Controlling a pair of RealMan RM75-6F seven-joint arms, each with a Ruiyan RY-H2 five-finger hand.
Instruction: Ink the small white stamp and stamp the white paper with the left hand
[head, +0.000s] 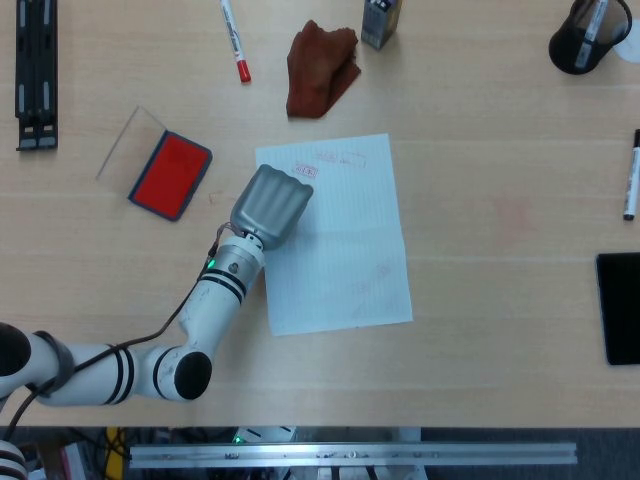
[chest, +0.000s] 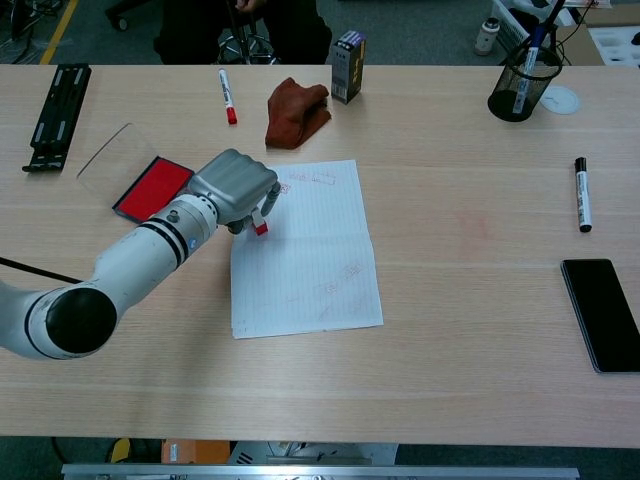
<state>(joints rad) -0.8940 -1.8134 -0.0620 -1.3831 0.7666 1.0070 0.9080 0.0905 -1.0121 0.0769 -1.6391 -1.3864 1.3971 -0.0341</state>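
Observation:
My left hand (head: 270, 204) (chest: 236, 188) hovers over the upper left part of the white paper (head: 345, 250) (chest: 310, 260) and grips the small white stamp (chest: 260, 224), whose red face points down at the sheet. In the head view the hand hides the stamp. Whether the stamp touches the paper I cannot tell. Faint red stamp marks (head: 340, 158) show near the paper's top edge. The red ink pad (head: 170, 175) (chest: 152, 188) lies open to the left of the paper, its clear lid (head: 130, 142) beside it. My right hand shows in neither view.
A brown cloth (head: 320, 68), a red-capped marker (head: 234, 40) and a small dark box (head: 380, 22) lie beyond the paper. A black rail (head: 35, 72) sits far left. At right are a pen cup (head: 585, 38), a black marker (head: 631, 175) and a black phone (head: 620, 305).

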